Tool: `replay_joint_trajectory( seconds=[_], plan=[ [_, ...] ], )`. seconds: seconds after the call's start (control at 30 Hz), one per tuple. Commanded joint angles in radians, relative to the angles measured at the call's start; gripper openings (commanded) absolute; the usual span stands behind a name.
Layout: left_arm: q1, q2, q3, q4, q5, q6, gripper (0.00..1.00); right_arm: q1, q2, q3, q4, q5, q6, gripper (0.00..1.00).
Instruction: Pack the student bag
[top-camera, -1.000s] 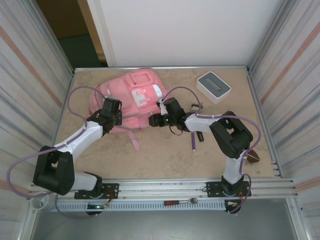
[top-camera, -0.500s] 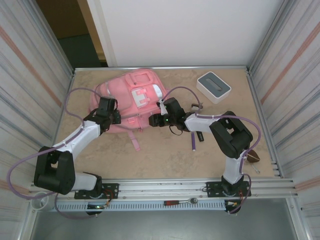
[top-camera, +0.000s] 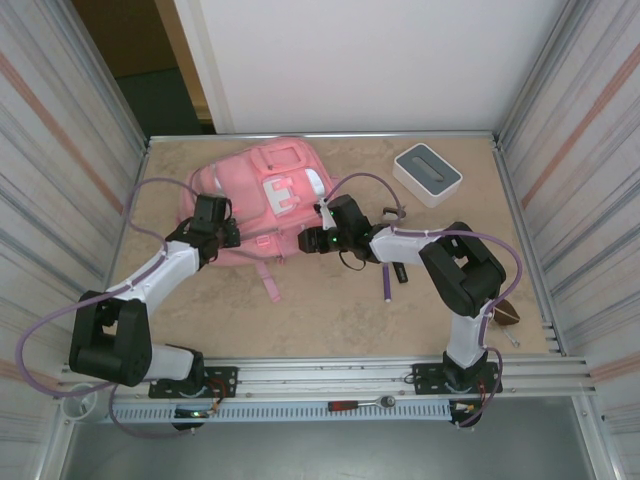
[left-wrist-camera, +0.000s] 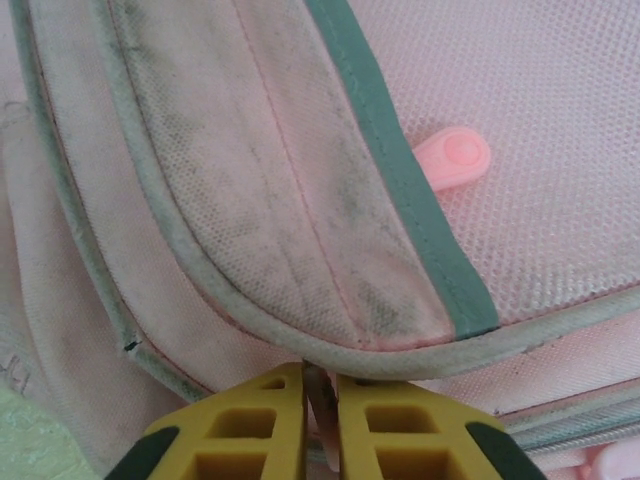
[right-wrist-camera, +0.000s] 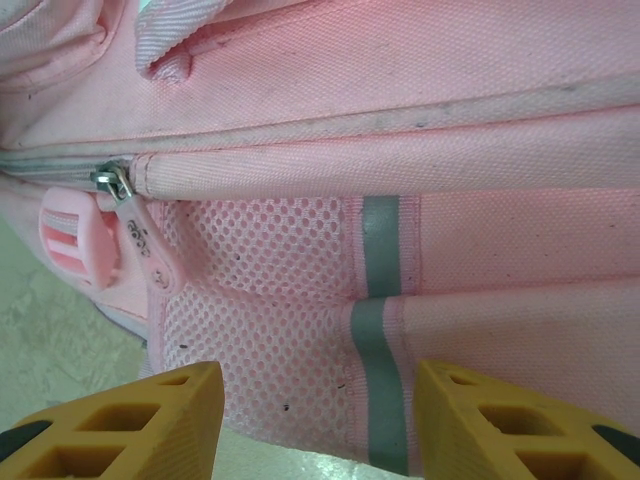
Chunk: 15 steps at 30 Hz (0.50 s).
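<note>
on the table (top-camera: 330, 310), soft mesh student bag (top-camera: 252, 196)

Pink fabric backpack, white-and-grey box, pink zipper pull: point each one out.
Soft pink fabric backpack (top-camera: 238, 185): top external view, front panel.
White-and-grey rectangular box (top-camera: 427, 166): top external view, grey top face.
Pink zipper pull (right-wrist-camera: 146, 246): right wrist view, middle of tab.

Non-task items, top view:
1. Box (top-camera: 427, 172) – white w/ grey top, rounded rect., lying flat at far right of table (top-camera: 330, 310), apart from the rest.
2. Pen/marker (top-camera: 387, 285) – purple, slim, centre-right, lying approx. near-to-far.
3. Small black obj. (top-camera: 400, 272) – just beside the pen/marker, on its right; type unclear.
4. Brown obj. (top-camera: 507, 314) – right edge of table; ID unclear.
5. Hand tool (top-camera: 360, 404) – red handle, metal head, lying on front rail (top-camera: 300, 375).
6. Surround – corrugated metal walls (top-camera: 60, 150) L & R, white panel (top-camera: 350, 60) at back.
</note>
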Motion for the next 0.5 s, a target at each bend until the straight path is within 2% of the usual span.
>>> replay_joint_trajectory(
  seconds=[0.0,0.07,0.23,0.27,0.3,0.33,0.47],
  plan=[
    [0.007,-0.022,-0.017,0.006,0.031,-0.003,0.07,-0.019,-0.018,-0.022,-0.035,0.006,-0.005,0.51],
    [0.007,-0.05,-0.019,0.001,0.057,-0.006,0.0,-0.02,-0.054,-0.037,-0.05,0.006,-0.009,0.52],
    [0.005,-0.166,-0.061,0.014,0.174,-0.025,0.0,-0.014,-0.147,-0.101,-0.081,-0.002,0.069,0.56],
    [0.005,-0.184,-0.07,0.017,0.192,-0.028,0.0,-0.01,-0.153,-0.112,-0.077,-0.009,0.104,0.58],
    [0.003,-0.203,-0.079,0.017,0.211,-0.031,0.0,-0.007,-0.159,-0.125,-0.064,-0.016,0.142,0.68],
    [0.001,-0.216,-0.086,0.017,0.226,-0.033,0.0,-0.004,-0.159,-0.135,-0.048,-0.023,0.175,0.72],
    [-0.035,-0.265,-0.106,0.016,0.277,-0.041,0.0,0.021,-0.141,-0.139,0.034,-0.046,0.291,0.76]
  ],
)
